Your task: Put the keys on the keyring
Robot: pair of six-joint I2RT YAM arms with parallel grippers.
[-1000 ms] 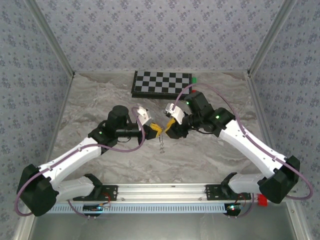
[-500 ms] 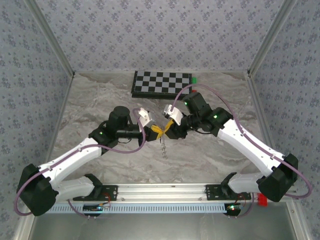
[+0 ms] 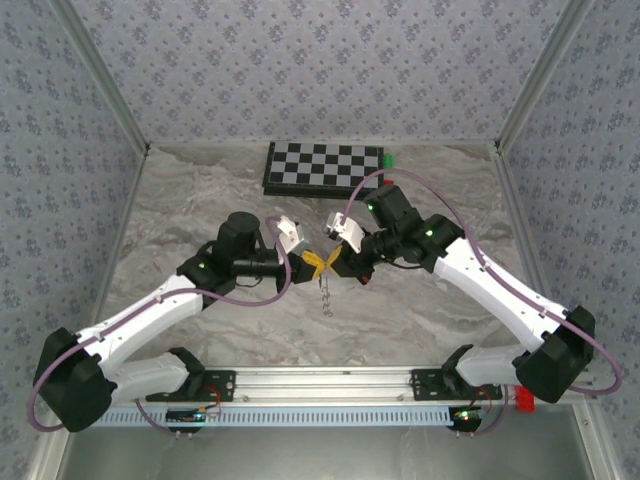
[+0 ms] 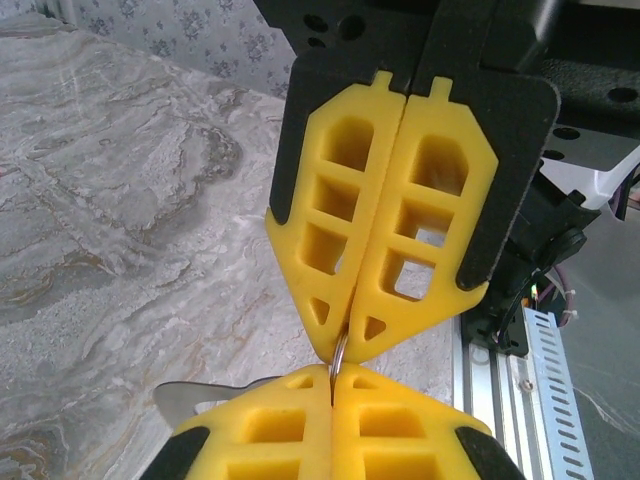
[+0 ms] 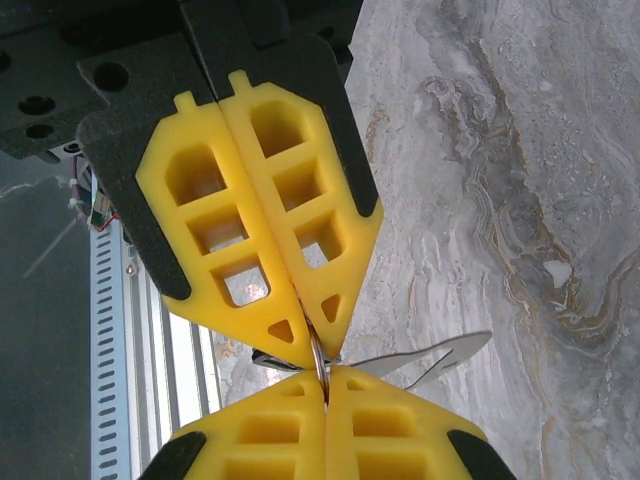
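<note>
The task looks mid-way, at the threading step. In the middle of the overhead view the left claw [image 3: 313, 262] and the right claw [image 3: 331, 262] meet tip to tip above the grey marbled bench [image 3: 180, 210]. Both are closed, their yellow pads pressed flat together. Each pinches the thin silver-grey wire keyring [image 5: 317, 354], which runs across the small gap between the two sets of tips. From above, a slim length of it hangs just below the claws, off the bench. The small key with a black head and a silvery blade [image 5: 448, 352] lies right against the ring in the right wrist view, its blade pointing toward the right of the frame. Whether it is already threaded on or only resting beside the wire I cannot tell, so seating it appears to be what is left. The claws crowd the ring closely, leaving little room to slide anything along it. A black-and-white checkerboard [image 3: 325, 168] sits at the upper centre, with a green block [image 3: 388, 160] and a red block [image 3: 388, 183] at its right end, all well apart from the work.
</note>
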